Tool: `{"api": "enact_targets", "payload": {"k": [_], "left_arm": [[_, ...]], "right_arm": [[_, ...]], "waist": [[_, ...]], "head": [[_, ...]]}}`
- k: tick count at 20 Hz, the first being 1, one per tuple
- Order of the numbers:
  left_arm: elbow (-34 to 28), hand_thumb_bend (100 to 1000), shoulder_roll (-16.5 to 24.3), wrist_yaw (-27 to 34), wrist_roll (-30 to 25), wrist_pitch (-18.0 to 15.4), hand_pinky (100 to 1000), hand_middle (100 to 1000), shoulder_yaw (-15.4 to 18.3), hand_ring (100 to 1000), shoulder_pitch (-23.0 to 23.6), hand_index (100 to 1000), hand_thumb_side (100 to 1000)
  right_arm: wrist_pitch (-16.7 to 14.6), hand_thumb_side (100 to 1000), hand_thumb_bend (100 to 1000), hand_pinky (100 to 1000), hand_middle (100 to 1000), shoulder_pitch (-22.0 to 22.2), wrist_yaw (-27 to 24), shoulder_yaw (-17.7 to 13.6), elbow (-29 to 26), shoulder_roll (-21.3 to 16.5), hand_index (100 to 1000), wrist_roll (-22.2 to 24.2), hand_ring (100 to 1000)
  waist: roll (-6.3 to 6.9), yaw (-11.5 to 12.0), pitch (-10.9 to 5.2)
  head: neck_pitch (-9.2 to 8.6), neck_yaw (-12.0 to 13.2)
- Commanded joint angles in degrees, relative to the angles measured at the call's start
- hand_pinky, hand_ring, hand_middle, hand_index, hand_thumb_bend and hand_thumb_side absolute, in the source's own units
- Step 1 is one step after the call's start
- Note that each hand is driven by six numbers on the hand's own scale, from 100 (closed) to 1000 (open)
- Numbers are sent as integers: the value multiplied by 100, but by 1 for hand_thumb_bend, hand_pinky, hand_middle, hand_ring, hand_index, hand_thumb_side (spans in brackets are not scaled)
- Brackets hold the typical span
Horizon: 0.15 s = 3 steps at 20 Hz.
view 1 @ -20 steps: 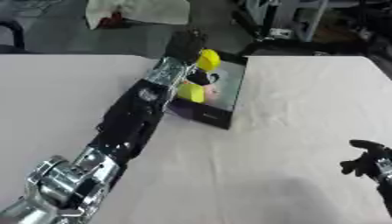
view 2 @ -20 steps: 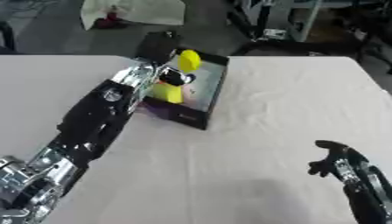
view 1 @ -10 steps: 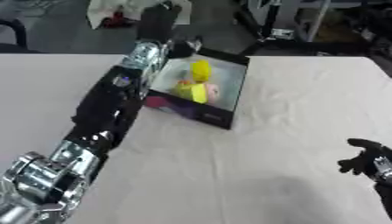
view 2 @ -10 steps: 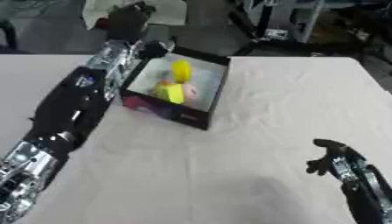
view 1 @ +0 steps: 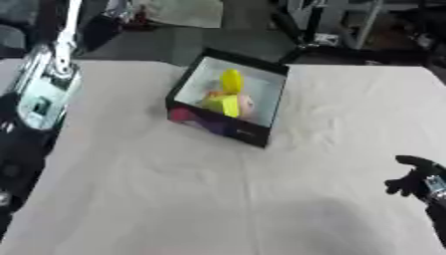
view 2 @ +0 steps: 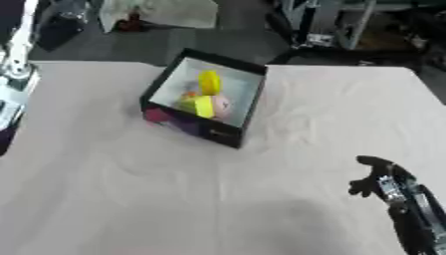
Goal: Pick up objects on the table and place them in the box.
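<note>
The black box (view 1: 219,127) with a white inside stands at the table's back centre, turned at an angle. Inside it lie a yellow object (view 1: 231,80), a yellow-green block (view 1: 223,104) and a pink thing (view 1: 247,105). My left arm (view 1: 42,89), silver and black, runs up the left edge of the view, well clear of the box; its hand is cut off by the top edge. My right hand (view 2: 376,180) rests at the lower right, fingers relaxed and holding nothing.
White cloth covers the table (view 1: 218,199). Beyond its far edge are a dark floor, a chair base (view 1: 313,40) and pale fabric (view 1: 178,12).
My left arm has pulled away from the box, swinging out to the left edge of the view. The yellow object stays in the box. The right hand has not moved.
</note>
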Motion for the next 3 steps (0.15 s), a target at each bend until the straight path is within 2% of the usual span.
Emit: {"api": "enact_targets", "payload": {"k": [1, 3], "left_arm": [[-325, 100, -122, 819, 293, 11, 644, 590, 138, 601, 437, 819, 886], [-298, 100, -281, 1091, 434, -11, 639, 584, 142, 595, 678, 817, 896]], "right_arm": [[-8, 772, 100, 688, 324, -21, 28, -54, -91, -38, 763, -48, 491], [-9, 767, 100, 688, 325, -15, 35, -58, -93, -34, 766, -60, 492]], "waist": [[-28, 16, -19], [-42, 22, -11]], "head": [[-11, 50], [-11, 55]]}}
